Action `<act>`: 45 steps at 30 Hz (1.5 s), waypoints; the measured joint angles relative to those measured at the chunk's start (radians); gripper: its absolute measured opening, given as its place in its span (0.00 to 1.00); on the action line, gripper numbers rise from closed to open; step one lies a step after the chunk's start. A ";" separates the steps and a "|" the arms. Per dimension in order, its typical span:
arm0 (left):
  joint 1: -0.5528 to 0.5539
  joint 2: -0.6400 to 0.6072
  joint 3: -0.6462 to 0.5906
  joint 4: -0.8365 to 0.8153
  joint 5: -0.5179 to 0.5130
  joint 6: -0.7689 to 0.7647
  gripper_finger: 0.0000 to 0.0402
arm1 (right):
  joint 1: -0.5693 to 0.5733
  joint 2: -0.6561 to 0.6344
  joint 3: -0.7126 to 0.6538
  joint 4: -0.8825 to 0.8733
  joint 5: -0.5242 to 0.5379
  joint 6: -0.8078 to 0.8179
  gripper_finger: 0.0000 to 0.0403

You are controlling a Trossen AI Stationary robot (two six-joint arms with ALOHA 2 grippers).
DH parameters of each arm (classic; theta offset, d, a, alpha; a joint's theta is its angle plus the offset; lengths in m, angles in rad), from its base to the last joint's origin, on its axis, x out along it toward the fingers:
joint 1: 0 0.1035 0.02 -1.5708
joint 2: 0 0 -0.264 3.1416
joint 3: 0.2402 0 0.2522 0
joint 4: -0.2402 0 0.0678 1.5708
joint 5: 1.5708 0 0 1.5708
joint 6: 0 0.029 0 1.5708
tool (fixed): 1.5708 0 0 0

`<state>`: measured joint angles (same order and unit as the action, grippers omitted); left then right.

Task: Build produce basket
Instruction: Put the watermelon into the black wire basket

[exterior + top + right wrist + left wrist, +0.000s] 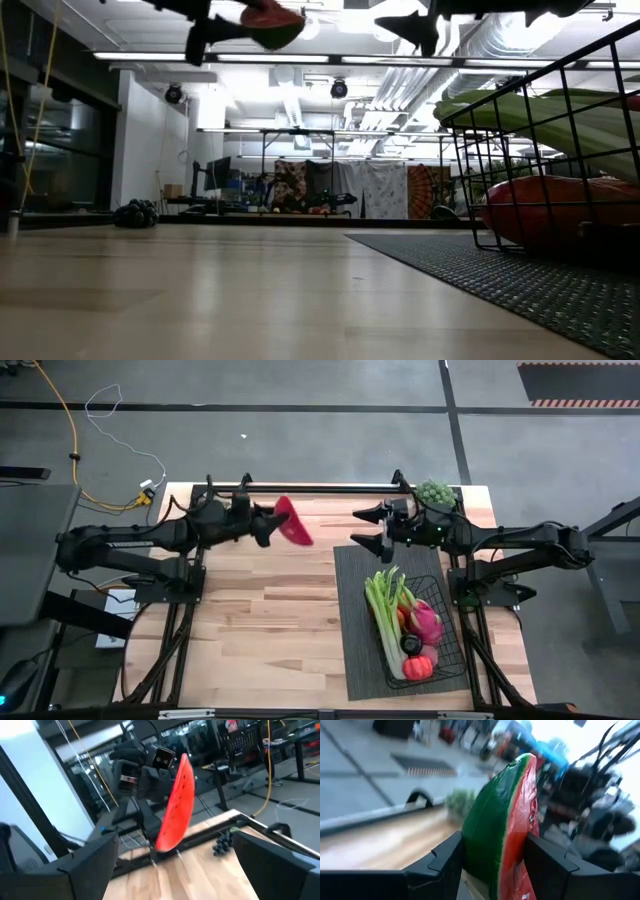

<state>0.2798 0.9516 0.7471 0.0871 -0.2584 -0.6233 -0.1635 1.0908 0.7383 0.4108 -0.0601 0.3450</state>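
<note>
Two claws face each other above the worktop: left claw [268, 523] clamped on the watermelon slice [293, 520], right claw [368, 528] apart, empty; keep the slice level toward the right claw

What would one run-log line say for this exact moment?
left gripper: shut on watermelon slice, raised over table | right gripper: open, empty, raised above mat | basket: holds celery, dragon fruit
</note>
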 joint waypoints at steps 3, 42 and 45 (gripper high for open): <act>0.026 0.017 0.001 0.080 0.000 0.024 0.44 | 0.000 0.000 0.000 0.024 0.000 0.042 0.94; -0.059 0.304 0.132 0.339 0.034 0.277 0.44 | 0.087 0.357 0.434 -0.392 0.136 -0.083 0.82; -0.059 0.304 0.132 0.326 0.039 0.277 0.44 | 0.088 0.353 0.434 -0.390 0.137 -0.083 0.72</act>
<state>0.2207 1.2556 0.8787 0.4131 -0.2195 -0.3466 -0.0757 1.4441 1.1725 0.0204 0.0765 0.2619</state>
